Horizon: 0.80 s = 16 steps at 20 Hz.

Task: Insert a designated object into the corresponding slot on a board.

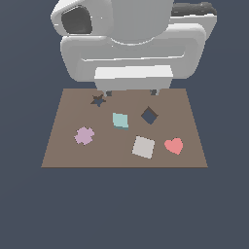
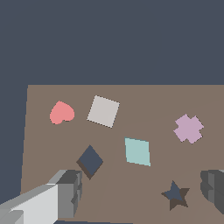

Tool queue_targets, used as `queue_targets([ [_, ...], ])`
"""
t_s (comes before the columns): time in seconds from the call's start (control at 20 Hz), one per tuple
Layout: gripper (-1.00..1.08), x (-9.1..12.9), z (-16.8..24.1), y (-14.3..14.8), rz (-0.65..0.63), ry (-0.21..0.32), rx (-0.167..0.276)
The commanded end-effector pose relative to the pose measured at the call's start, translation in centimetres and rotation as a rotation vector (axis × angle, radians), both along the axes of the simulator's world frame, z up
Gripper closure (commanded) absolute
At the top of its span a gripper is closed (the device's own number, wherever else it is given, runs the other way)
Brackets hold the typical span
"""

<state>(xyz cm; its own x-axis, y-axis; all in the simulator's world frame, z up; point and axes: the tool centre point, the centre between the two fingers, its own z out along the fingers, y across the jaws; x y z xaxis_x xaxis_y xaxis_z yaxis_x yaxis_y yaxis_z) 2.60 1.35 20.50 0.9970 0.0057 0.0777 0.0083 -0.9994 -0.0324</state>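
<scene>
Exterior view: the arm (image 1: 131, 44) is the biggest thing here, a white bulk over the far edge of the board (image 1: 63, 151), with the two fingertips of its gripper (image 1: 131, 92) showing just below the body. In the wrist view the gripper (image 2: 142, 192) has its fingers wide apart, one pale finger (image 2: 65, 194) at one side and a darker one (image 2: 214, 190) at the other, nothing between them but board and the star cutout.

The board is a flat brown rectangle on a dark blue-grey ground (image 1: 121, 209). Four shapes and two cutouts sit on it, all apart from each other.

The beige square (image 1: 143, 147) lies toward the near edge, tilted a little; in the wrist view the square (image 2: 103, 111) sits beside the heart (image 2: 61, 113). The lilac cross (image 1: 84, 135) lies toward the exterior view's left, also seen in the wrist view (image 2: 188, 128). The red heart (image 1: 173, 145) lies at the exterior view's right, just beside the square.

The teal tile (image 1: 120, 120) lies flat near the board's middle, clear of the gripper and not in any cutout. The slot (image 1: 149, 115), a dark diamond, is just to the exterior view's right of it. In the wrist view the tile (image 2: 138, 151) and slot (image 2: 90, 161) sit near each other, a strip of board between.

The star cutout (image 1: 98, 100) is by the far edge, near one fingertip; in the wrist view the star (image 2: 175, 194) lies between the fingers.
</scene>
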Motion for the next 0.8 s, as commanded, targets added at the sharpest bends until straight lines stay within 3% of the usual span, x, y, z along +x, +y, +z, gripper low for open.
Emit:
queue_targets([
  [0.0,-0.92,0.0,0.0,0.0,0.0,0.0,0.0],
  [0.35,-0.92,-0.3,-2.3,-0.3,0.009,0.011,-0.005],
  [0.75,-0.92,-1.5,-9.7,-1.5,0.039,0.048,-0.021],
])
